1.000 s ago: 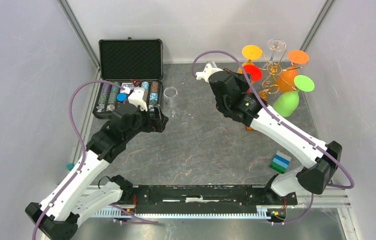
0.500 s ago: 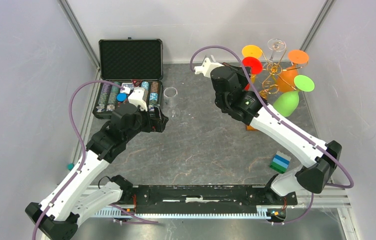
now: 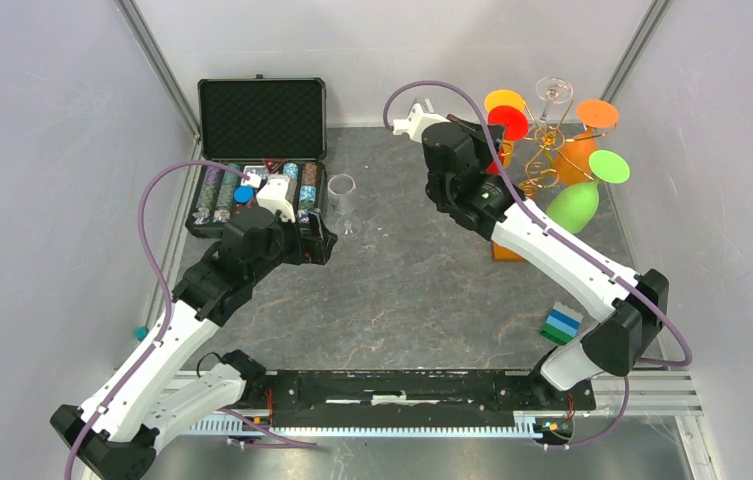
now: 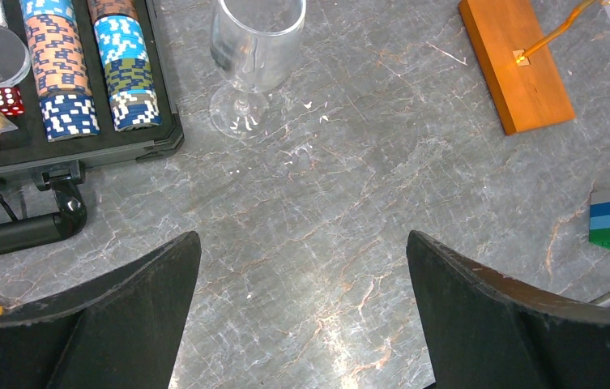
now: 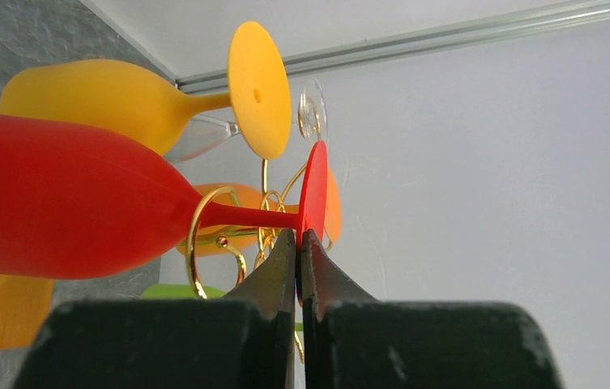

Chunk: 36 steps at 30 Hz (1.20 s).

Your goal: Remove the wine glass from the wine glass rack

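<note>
The wine glass rack [image 3: 544, 150] is a gold wire tree on an orange-brown wooden base [image 3: 505, 251] at the back right. It holds red, yellow [image 3: 504, 101], orange, green and clear glasses upside down. My right gripper [image 3: 492, 132] is shut on the edge of the red wine glass's foot [image 5: 313, 188]. The red bowl [image 5: 58, 203] lies to the left, and its stem still passes through a gold loop [image 5: 196, 235]. My left gripper [image 4: 301, 243] is open and empty over the table, near a clear glass [image 4: 254, 40] standing upright.
An open black chip case [image 3: 257, 150] with chips and dice lies at the back left. A blue-green block stack [image 3: 560, 325] stands near the right arm's base. The rack's base also shows in the left wrist view [image 4: 516, 69]. Walls close in on the sides.
My right gripper has moved back and toward the rack top, and the red glass's foot has moved with it. The left arm has not moved.
</note>
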Available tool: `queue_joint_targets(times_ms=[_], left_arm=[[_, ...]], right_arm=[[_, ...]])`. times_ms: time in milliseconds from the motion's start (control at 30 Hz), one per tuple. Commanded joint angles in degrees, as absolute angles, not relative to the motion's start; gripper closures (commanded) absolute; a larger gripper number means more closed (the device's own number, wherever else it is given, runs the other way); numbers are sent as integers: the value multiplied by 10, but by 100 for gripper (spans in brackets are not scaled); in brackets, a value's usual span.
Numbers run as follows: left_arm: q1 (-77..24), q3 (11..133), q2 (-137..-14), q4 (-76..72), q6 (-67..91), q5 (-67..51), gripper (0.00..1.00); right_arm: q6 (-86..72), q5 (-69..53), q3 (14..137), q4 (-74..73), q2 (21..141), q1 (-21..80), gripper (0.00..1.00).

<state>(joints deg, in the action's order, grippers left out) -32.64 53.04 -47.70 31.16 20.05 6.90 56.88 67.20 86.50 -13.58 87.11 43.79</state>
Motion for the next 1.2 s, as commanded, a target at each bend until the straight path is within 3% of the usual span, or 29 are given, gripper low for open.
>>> queue_joint_targets(times_ms=[0,567,900,1167], left_arm=[[-328,531,-474,289,200,59,0],[-328,527,-471,274,221,37,0],[-328,526,-472,253,245,13,0],[-328,527,-464,223,279,-30,0]], right_arm=[[571,693,882,-95,865,422,100],[421,657,873,-304,804,421,100],[319,496,905,-425,758,441,100],[263,335,947,-437,697,451,100]])
